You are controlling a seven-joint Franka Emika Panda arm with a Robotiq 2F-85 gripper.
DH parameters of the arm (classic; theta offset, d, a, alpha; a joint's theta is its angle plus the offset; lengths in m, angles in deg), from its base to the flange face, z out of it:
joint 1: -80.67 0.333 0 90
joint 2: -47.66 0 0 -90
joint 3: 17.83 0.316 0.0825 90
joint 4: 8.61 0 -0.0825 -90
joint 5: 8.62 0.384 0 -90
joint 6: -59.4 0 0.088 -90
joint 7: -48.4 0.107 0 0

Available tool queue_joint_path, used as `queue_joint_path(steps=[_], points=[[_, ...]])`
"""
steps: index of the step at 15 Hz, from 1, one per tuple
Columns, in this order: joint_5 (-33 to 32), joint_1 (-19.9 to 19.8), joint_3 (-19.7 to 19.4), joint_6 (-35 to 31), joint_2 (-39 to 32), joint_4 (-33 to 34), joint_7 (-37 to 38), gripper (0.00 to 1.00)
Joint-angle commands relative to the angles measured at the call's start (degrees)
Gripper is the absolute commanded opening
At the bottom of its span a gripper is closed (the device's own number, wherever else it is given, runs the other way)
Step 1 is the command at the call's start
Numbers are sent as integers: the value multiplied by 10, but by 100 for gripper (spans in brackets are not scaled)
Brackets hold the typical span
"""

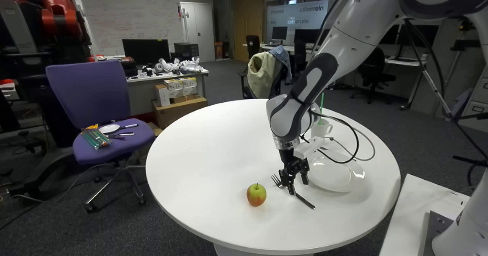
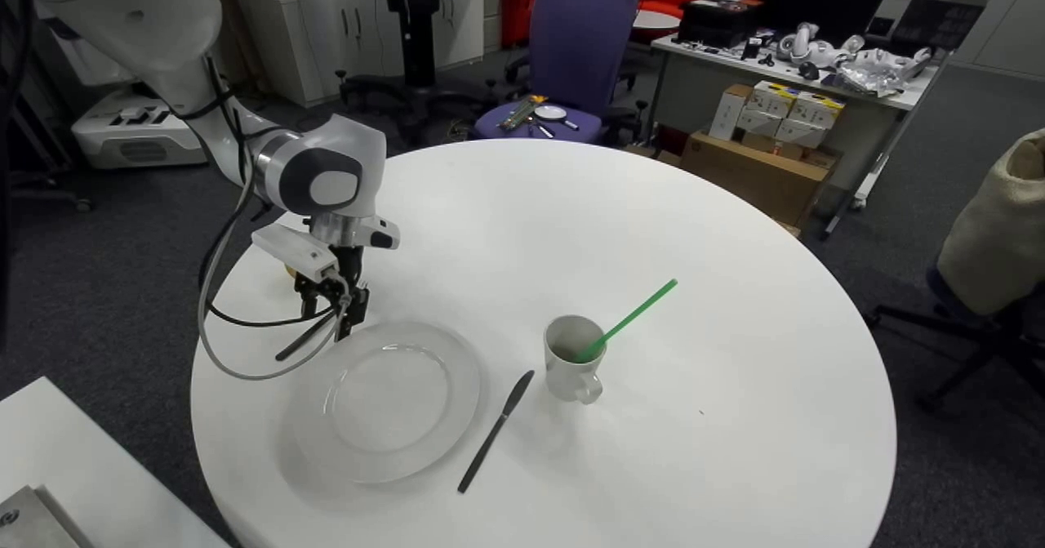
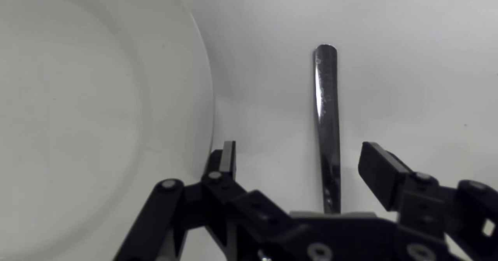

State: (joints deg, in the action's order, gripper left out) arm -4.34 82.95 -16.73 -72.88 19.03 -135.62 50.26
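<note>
One black jointed gripper point(image 3: 298, 156), nearest the wrist camera, stands released, two fingers point(image 3: 383, 175) spread either side of one slim dark metal fork point(image 3: 328, 117), lying beside one round white plate point(image 3: 175, 78). In an exterior view, the fork rests on one round white table point(image 1: 209, 153) near one red-and-green apple point(image 1: 256, 195); blurry glass lettering point(image 1: 313, 8) resembles "informatics". In an exterior view, one white mug point(image 2: 563, 375) holds one green straw point(image 2: 633, 318) near one dark metal knife point(image 2: 497, 429).

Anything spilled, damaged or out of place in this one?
No spill or damage shows around the silver metal fork by the open end effector. One oddity: what looks like a small round white dish lies on the purple office chair rather than the round white table.
</note>
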Motion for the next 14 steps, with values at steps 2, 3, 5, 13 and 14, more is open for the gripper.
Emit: queue_joint_path(steps=[2,3,5,13,14], points=[[-7,-9,-2,19,29,-18,-7,86],[-8,-7,-3,20,27,-16,-4,87],[-16,0,-5,23,24,-10,7,90],[-15,-4,5,8,121,-44,-14,96],[-14,-5,4,5,138,-51,-17,97]])
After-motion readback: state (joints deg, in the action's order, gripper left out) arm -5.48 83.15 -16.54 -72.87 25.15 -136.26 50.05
